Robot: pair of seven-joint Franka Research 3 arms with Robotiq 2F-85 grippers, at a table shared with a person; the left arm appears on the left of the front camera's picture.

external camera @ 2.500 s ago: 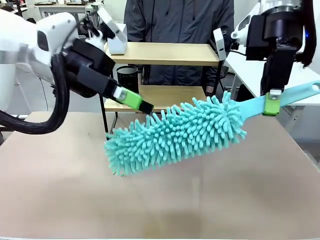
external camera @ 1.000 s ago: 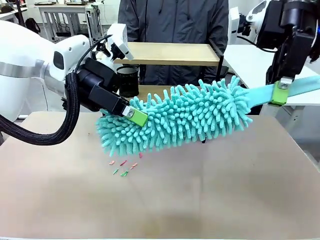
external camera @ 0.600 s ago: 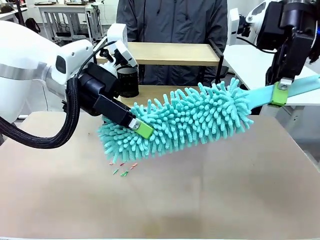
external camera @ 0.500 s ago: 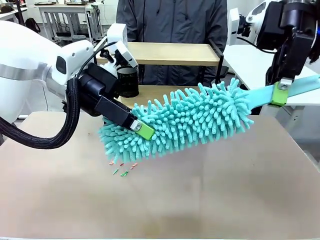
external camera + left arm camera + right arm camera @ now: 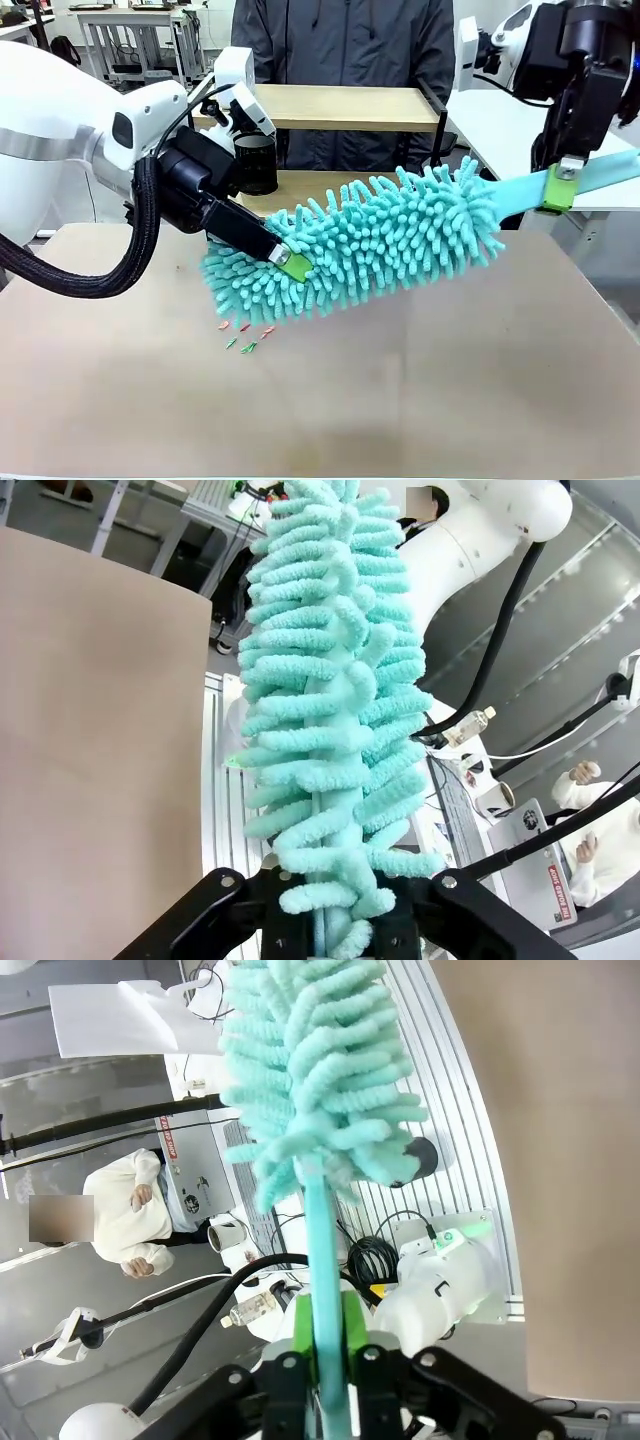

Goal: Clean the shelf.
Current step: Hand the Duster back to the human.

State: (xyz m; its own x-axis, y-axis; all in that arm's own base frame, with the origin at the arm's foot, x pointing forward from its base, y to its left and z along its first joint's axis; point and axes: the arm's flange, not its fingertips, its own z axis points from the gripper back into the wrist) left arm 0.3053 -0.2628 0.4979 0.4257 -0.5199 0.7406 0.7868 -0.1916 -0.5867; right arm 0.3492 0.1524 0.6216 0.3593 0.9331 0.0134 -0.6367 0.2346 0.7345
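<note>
The brown table point(image 5: 420, 400) spreads wide, and at its far edge stands the shelf point(image 5: 340, 108), beyond the duster. The turquoise chenille duster point(image 5: 370, 250) hangs across the middle, long axis running from low left up to the right. The right gripper point(image 5: 557, 188) pinches its flat handle, arm dropping steeply from above. The left gripper point(image 5: 293, 265) is buried in the fluffy end, jaws closed around the fibres. Tiny coloured scraps point(image 5: 245, 338) dot the table below.
</note>
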